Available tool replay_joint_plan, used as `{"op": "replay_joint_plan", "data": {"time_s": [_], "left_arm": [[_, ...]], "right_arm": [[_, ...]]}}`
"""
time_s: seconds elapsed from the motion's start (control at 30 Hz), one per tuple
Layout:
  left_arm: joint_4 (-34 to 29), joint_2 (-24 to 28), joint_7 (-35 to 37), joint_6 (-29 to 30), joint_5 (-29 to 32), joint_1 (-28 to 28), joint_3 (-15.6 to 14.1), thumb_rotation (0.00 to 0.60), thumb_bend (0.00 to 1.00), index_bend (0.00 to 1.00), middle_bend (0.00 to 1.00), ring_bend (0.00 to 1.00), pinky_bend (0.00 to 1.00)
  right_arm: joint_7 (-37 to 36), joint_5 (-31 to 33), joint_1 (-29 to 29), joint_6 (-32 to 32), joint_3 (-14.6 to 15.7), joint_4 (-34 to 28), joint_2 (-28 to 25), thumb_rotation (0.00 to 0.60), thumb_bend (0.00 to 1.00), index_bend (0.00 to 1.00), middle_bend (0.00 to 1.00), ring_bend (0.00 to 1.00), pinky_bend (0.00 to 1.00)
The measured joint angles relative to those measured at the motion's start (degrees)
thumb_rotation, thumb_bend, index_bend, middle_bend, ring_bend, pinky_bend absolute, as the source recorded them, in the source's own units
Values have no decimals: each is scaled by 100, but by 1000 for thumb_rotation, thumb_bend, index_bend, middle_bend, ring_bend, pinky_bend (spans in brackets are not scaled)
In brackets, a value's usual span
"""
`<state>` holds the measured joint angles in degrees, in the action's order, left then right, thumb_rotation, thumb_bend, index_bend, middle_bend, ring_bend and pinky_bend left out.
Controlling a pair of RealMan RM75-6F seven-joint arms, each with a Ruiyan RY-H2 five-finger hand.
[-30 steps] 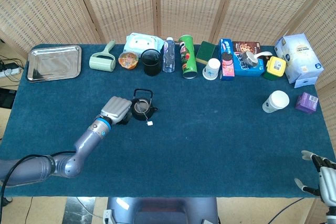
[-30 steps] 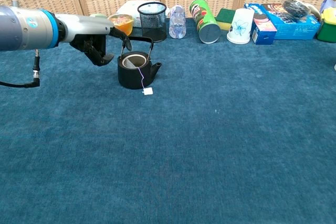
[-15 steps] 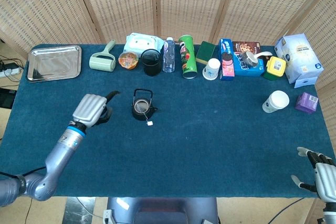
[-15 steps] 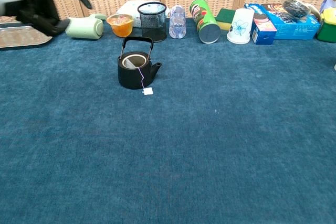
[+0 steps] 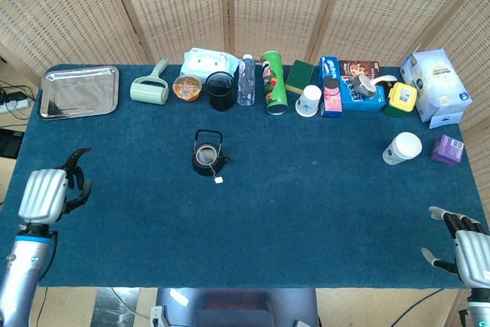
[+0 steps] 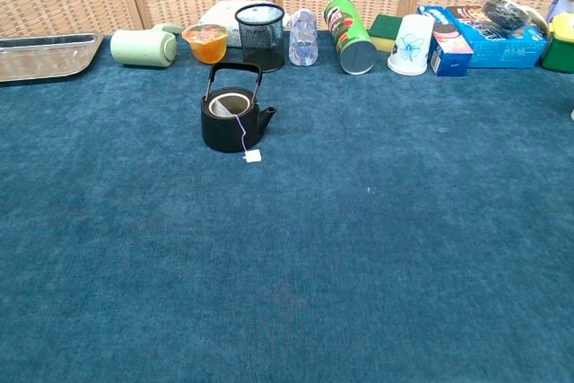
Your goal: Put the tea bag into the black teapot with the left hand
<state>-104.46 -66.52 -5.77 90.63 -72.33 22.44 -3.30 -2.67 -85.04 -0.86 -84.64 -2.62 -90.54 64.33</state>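
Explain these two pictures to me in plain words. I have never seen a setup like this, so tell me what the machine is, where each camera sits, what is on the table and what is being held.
The machine is a two-armed robot with human-like hands, steered remotely by a person. One picture looks down from its head, the other looks forward from its chest.

In the head view, its left hand hangs at the near left edge of the blue table and its right hand at the near right corner. Both hold nothing. The chest view shows neither hand.

Near the middle stands a black teapot with its handle up. The tea bag lies inside it; its string runs over the rim to a small white tag on the cloth.

Along the far edge stand a metal tray, a green can, a water bottle, paper cups, boxes and other items.
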Motion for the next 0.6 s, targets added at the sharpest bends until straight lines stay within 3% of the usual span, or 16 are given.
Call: {"op": "replay_joint_plan", "data": {"time_s": [0.33,0.6], "left_arm": [[162,33,514,710,-381,-1127,-246,600,419,208,512,401,466],[246,20,675,733,-608,-1483,-193,600,419,210,511,387,438]], "right_arm": [[125,-130,-32,-132,66,-135,-30,600,237,232,331,274,232],[105,-190,-35,-170,102,-113,7,600,238,232,331,274,228]]}}
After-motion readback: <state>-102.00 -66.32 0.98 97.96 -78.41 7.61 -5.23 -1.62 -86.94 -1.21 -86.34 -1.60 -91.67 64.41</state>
